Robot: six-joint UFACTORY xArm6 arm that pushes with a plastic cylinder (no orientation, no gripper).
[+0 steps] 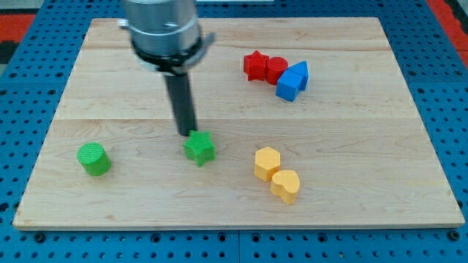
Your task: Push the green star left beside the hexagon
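Note:
The green star [199, 148] lies on the wooden board [351, 153], a little left of centre and low in the view. My tip [188, 134] stands right at the star's upper left edge, touching or nearly touching it. The yellow hexagon [267, 162] lies to the star's right, about a block's width away, with a yellow heart-shaped block [286, 185] touching its lower right side.
A green cylinder [93, 158] sits at the board's lower left. A red star [254, 65], a red cylinder [276, 69] and a blue block [292, 80] cluster at the upper right. A blue pegboard surrounds the board.

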